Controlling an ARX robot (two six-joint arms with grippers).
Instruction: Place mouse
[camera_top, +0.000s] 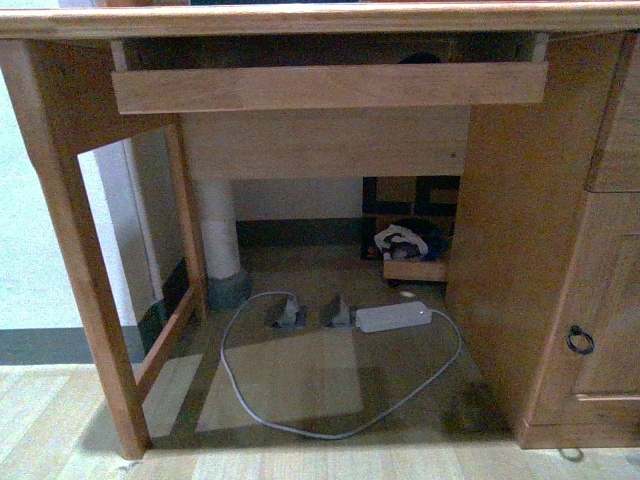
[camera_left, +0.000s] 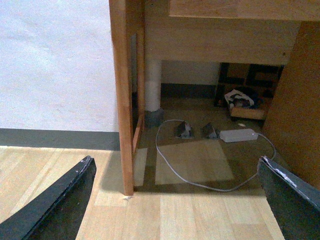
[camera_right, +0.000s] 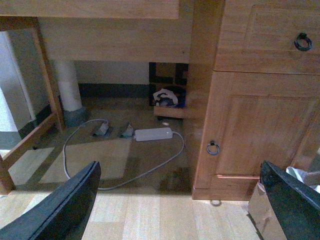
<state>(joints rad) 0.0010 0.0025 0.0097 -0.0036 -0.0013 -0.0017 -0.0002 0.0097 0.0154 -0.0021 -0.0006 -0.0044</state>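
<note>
Gaping empty, both arms' jaws; one white adapter, possibly one mouse.

Mouse mostly hidden behind keyboard tray front: only dark domed top shows. Dark-and-white bundle too blurred to identify.

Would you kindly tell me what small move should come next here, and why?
Probably lift both arms toward the desk top. The left gripper and right gripper are open and empty, and the views show mainly the floor under the desk, with a white adapter and its cable; no mouse is clearly visible.
</note>
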